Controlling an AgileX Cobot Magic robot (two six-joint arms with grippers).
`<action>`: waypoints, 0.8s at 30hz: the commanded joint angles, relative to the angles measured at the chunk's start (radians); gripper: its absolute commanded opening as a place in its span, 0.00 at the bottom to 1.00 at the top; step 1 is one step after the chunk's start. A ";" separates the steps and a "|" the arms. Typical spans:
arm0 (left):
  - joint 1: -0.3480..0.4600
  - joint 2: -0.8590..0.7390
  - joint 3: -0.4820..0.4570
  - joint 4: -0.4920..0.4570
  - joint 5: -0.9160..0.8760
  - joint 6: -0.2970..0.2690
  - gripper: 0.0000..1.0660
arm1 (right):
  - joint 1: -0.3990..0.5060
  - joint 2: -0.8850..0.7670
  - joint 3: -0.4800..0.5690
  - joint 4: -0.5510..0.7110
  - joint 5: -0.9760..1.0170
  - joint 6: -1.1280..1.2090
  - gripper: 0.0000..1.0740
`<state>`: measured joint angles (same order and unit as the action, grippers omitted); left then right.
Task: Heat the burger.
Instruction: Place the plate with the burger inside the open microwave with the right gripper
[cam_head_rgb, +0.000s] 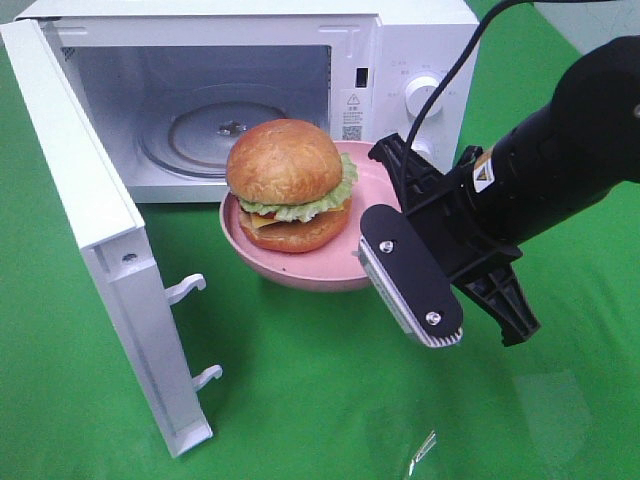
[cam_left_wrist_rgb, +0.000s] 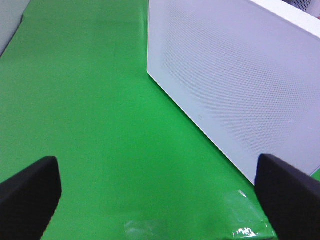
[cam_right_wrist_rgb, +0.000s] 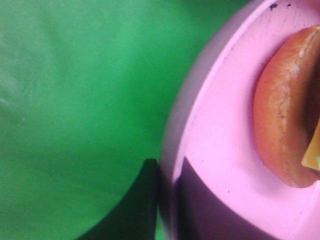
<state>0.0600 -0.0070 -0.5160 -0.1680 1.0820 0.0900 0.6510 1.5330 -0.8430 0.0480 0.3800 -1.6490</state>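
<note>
The burger (cam_head_rgb: 288, 180), with golden buns, lettuce, cheese and tomato, sits on a pink plate (cam_head_rgb: 300, 272) just in front of the open microwave (cam_head_rgb: 400, 60). My right gripper (cam_head_rgb: 385, 205) is shut on the plate's right rim, one finger inside and one outside. In the right wrist view the rim (cam_right_wrist_rgb: 220, 125) runs between the dark fingers (cam_right_wrist_rgb: 140, 205), with the burger's bottom bun (cam_right_wrist_rgb: 280, 130) beyond. My left gripper (cam_left_wrist_rgb: 160, 200) is open and empty over the green cloth, beside the outer face of the microwave door (cam_left_wrist_rgb: 240, 75). It is out of the exterior view.
The microwave door (cam_head_rgb: 90, 230) stands swung open to the left, with its latches towards the front. The glass turntable (cam_head_rgb: 215, 130) lies inside the cavity. The control knobs (cam_head_rgb: 422, 95) are on the right panel. Green cloth (cam_head_rgb: 320, 400) covers the table.
</note>
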 joint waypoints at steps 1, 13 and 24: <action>-0.003 -0.014 0.002 -0.004 -0.011 -0.005 0.92 | 0.008 0.009 -0.035 0.013 -0.063 0.006 0.00; -0.003 -0.014 0.002 -0.004 -0.011 -0.005 0.92 | 0.027 0.100 -0.124 0.014 -0.082 0.006 0.00; -0.003 -0.014 0.002 -0.004 -0.011 -0.005 0.92 | 0.039 0.161 -0.202 0.014 -0.081 0.031 0.00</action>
<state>0.0600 -0.0070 -0.5160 -0.1680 1.0820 0.0900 0.6900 1.7060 -1.0250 0.0510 0.3620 -1.6260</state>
